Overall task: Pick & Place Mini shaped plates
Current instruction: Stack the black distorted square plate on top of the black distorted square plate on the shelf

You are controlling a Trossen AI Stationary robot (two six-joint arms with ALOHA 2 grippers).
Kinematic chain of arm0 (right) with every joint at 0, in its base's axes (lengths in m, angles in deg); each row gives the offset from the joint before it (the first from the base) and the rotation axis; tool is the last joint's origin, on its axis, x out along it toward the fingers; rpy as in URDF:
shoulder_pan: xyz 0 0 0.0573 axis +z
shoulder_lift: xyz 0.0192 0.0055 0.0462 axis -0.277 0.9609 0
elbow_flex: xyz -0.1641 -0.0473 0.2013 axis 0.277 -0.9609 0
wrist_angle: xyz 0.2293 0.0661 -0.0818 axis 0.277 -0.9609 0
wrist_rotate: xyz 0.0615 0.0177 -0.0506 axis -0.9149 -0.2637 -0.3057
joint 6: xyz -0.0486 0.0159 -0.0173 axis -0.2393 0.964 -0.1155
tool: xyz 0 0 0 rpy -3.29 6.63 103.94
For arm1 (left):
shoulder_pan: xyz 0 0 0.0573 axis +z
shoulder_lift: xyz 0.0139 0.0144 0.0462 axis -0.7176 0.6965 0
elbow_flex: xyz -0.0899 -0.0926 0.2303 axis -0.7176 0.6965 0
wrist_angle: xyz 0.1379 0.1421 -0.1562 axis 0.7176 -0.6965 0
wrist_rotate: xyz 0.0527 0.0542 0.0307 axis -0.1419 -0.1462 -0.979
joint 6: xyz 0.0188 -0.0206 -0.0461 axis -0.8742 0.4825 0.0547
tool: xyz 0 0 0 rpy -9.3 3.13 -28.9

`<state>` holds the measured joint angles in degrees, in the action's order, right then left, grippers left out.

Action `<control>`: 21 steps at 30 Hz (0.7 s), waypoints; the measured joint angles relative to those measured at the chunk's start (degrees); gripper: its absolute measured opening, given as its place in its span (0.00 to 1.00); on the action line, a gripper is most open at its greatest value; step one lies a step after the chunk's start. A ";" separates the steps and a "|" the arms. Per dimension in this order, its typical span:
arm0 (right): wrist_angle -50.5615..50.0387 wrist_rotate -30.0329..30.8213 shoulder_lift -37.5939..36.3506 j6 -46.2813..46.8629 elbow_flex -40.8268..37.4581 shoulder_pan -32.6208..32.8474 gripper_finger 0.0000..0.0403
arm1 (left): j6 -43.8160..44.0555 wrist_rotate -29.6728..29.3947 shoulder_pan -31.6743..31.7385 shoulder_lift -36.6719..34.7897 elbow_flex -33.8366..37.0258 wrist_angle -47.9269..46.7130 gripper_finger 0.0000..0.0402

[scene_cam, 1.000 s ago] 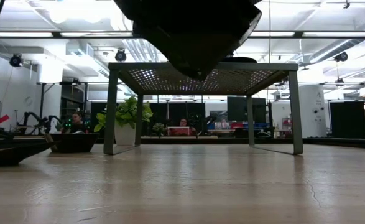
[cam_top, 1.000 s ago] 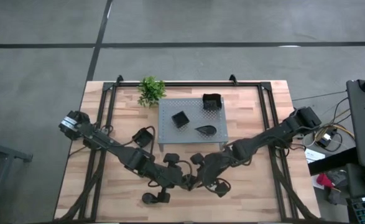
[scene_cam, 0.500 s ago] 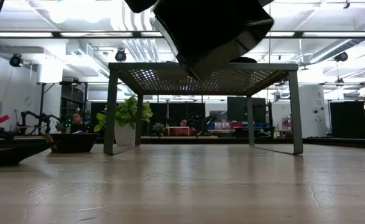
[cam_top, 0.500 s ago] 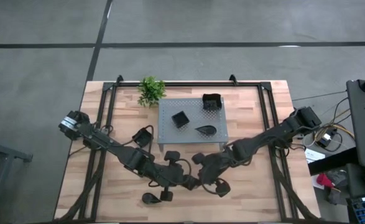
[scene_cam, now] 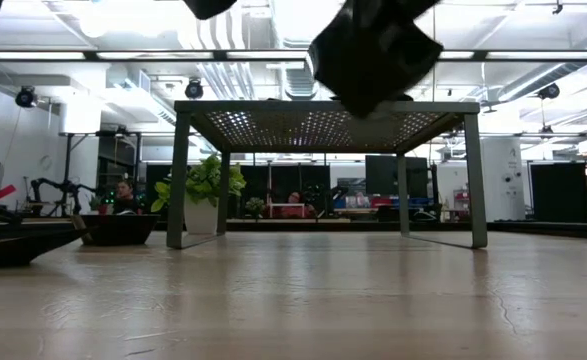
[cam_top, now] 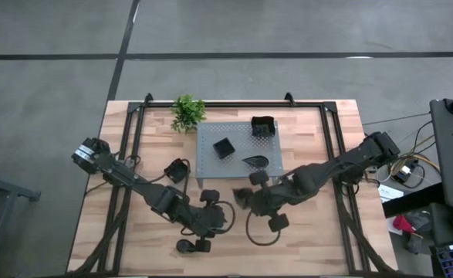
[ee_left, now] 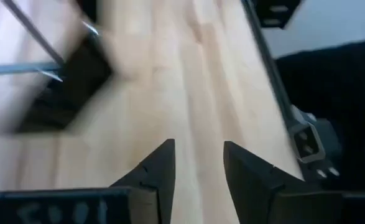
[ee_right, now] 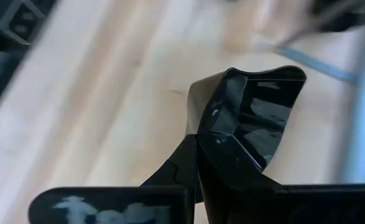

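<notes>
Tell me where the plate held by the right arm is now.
The square black plate is pinched in the right tool, lifted off the table; in the high view it sits just off the grey stand's near edge, centre-table.

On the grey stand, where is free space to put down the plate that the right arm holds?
The stand has bare room along its front-left edge and between the small square plate and the larger one. The teardrop plate crowds the front-right.
</notes>
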<state>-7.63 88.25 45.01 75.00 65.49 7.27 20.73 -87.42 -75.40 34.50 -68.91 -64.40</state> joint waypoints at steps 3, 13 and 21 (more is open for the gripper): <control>-6.39 6.24 -0.90 -0.02 4.18 0.04 0.02 | 1.13 0.49 -1.03 0.00 0.07 -0.37 0.32; -15.58 26.41 -7.26 -0.93 9.03 -2.46 0.02 | 3.76 -0.34 -4.11 0.09 0.13 -0.31 0.31; -19.31 29.92 -8.11 -5.49 9.07 -13.69 0.02 | 4.25 -0.78 -4.32 0.20 1.87 0.81 0.31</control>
<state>-26.94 118.17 36.90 69.50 74.56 -6.42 24.97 -88.20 -79.72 34.70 -67.04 -63.59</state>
